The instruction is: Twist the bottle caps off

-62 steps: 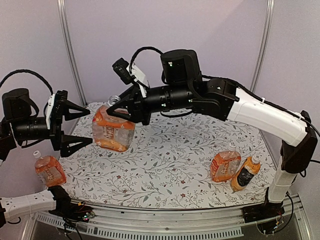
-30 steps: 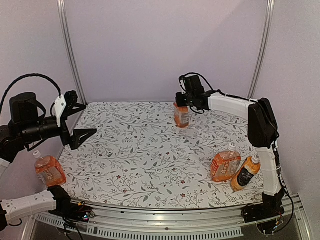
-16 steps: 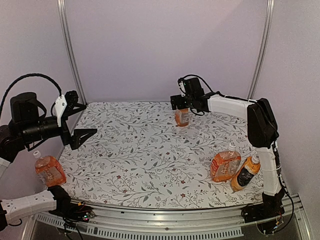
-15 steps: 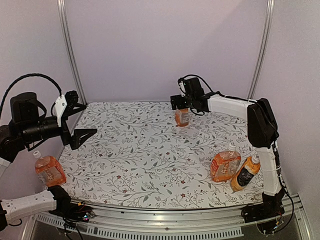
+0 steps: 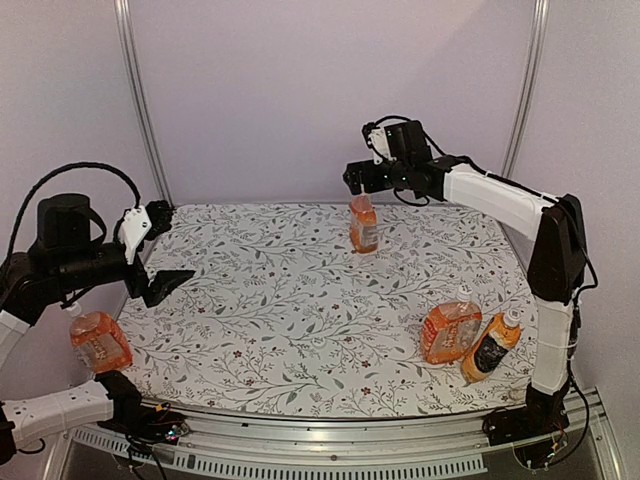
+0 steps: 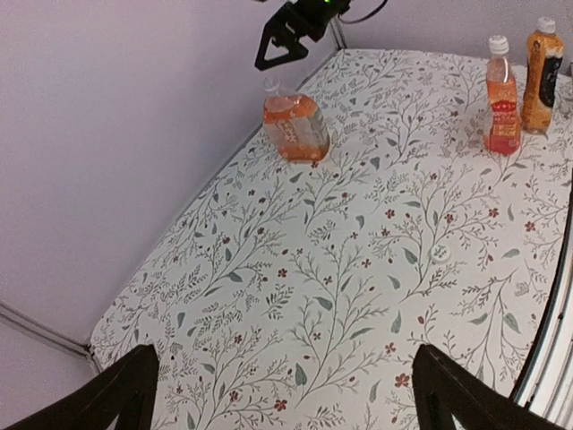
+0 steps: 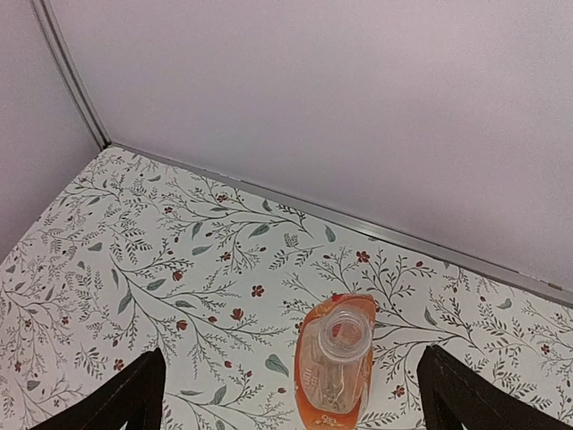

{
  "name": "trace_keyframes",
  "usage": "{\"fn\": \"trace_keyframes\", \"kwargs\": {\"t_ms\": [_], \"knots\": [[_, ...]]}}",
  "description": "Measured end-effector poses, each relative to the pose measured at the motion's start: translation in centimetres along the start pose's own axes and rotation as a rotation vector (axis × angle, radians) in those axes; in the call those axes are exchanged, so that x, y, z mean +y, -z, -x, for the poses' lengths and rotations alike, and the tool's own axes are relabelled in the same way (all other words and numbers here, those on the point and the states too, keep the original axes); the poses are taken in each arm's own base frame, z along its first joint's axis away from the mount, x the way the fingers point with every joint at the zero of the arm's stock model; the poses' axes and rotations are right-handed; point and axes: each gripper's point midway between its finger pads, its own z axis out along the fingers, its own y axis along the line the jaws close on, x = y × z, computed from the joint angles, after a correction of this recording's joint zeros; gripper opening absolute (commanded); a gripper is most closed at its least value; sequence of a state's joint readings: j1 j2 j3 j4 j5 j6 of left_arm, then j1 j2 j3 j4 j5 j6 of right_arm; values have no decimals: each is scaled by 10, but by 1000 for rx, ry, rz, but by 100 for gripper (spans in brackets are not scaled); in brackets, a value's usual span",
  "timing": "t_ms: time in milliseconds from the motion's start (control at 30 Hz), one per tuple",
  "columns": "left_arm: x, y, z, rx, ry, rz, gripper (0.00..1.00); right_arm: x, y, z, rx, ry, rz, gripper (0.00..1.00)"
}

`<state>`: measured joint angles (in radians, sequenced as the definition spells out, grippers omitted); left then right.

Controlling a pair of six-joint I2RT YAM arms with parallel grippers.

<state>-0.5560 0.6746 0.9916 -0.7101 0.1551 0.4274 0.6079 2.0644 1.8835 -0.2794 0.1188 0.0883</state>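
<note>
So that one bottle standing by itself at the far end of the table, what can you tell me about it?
The bottle is clear plastic with flattish sides, holding orange liquid, with a label on its body. Its neck is open: no cap shows on it. It stands upright near the back of the flowered table, apart from the other bottles. Only the table touches it; the right gripper hangs open above it.
</note>
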Motion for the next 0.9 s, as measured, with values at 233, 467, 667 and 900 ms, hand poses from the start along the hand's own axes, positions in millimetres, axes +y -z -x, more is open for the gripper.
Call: {"fn": "trace_keyframes", "kwargs": {"t_ms": [233, 467, 667, 900], "knots": [[7, -7, -95, 433, -140, -2, 100, 40, 60, 33, -28, 58, 144, 99], [37, 23, -150, 844, -50, 21, 99, 90, 90, 1, 51, 130, 246, 99], [87, 61, -148, 876, 169, 237, 100, 103, 107, -29, 117, 164, 264, 99], [113, 120, -189, 916, 507, 411, 100, 112, 118, -38, 147, 184, 269, 99]]}}
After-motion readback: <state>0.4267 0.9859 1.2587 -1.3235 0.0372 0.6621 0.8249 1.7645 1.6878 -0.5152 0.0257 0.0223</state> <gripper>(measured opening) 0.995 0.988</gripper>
